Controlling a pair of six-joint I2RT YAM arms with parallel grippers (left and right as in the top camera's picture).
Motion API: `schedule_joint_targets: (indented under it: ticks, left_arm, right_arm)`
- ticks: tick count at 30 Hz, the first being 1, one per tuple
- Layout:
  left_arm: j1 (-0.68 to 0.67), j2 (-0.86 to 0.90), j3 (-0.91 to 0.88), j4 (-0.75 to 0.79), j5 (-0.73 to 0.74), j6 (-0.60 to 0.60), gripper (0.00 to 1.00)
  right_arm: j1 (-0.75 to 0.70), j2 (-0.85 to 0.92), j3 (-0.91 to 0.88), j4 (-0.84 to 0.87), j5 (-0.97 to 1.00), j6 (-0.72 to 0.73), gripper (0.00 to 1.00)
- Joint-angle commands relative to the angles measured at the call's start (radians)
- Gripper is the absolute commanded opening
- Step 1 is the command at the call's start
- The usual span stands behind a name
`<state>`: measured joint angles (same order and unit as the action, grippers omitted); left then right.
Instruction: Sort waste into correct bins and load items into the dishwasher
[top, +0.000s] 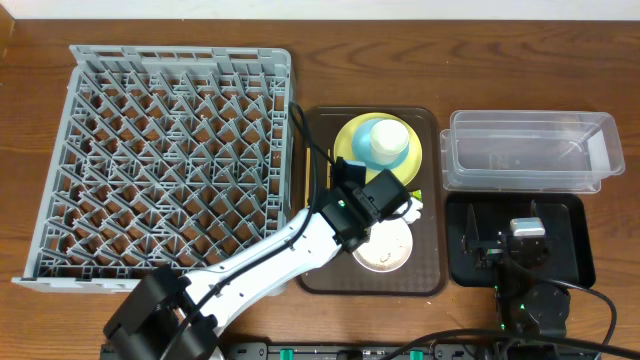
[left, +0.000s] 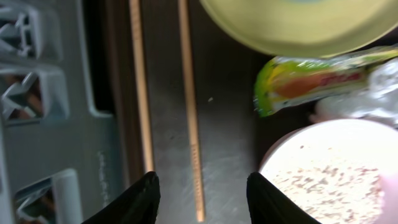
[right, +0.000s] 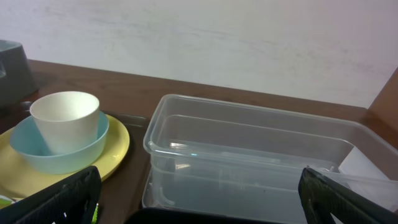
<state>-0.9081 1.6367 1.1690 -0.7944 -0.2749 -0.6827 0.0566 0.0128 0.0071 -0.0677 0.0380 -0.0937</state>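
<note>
Left gripper (left: 202, 199) hangs low over the left side of the brown tray (top: 420, 270). Its jaws are part open, nothing between them but one stick.

- Chopsticks (left: 189, 112): two thin wooden sticks, lying side by side on the brown tray, roughly parallel to the dish rack's near wall. One runs down into the gap between the left fingers (left: 144, 198); the other lies nearer the rack, its end behind the left-hand finger. Neither finger touches the stick in the gap; we cannot tell whether the left-hand finger touches the other.
- Dish rack (top: 165, 165): grey lattice on the table (top: 350, 60), just left of the brown tray.
- Plate (left: 292, 31): yellow, at the far end of the brown tray. Cup (right: 65, 121) stands upright on it.
- Wrapper (left: 308, 81): green, yellow and orange, flat on the tray between plate and bowl, with a blurred white scrap (left: 351, 109) at its far end.
- Bowl (left: 277, 149): white, near end of the tray, rice (left: 323, 180) scattered inside.

Right gripper (right: 199, 208) sits over the black tray (top: 570, 260), jaws spread, holding nothing. Clear tub (top: 520, 165) stands just beyond it, beside the plate.
</note>
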Motion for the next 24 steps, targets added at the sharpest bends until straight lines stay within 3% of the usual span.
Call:
schedule_joint_targets:
  ticks: [1, 6, 10, 14, 20, 24]
  left_arm:
    - [0.018, 0.009, -0.005, -0.037, 0.003, -0.010, 0.47]
    - [0.047, -0.021, -0.002, -0.078, -0.005, 0.080, 0.48]
    - [0.109, -0.109, 0.037, -0.095, -0.005, 0.084, 0.48]
    - [0.224, -0.252, 0.061, -0.094, -0.007, 0.085, 0.59]
    - [0.504, -0.490, 0.061, -0.130, -0.006, 0.084, 0.74]
    - [0.634, -0.606, 0.061, -0.148, 0.014, 0.084, 0.82]
  right_arm:
    - [0.003, -0.002, -0.002, -0.004, 0.006, 0.011, 0.99]
    - [0.003, -0.002, -0.002, -0.004, 0.006, 0.011, 0.99]
    - [0.003, -0.002, -0.002, -0.004, 0.006, 0.011, 0.99]
    - [0.003, -0.002, -0.002, 0.003, 0.006, 0.011, 0.99]
    - [0.003, -0.002, -0.002, -0.007, -0.047, 0.017, 0.99]
    - [0.003, -0.002, -0.002, -0.006, -0.070, 0.201, 0.99]
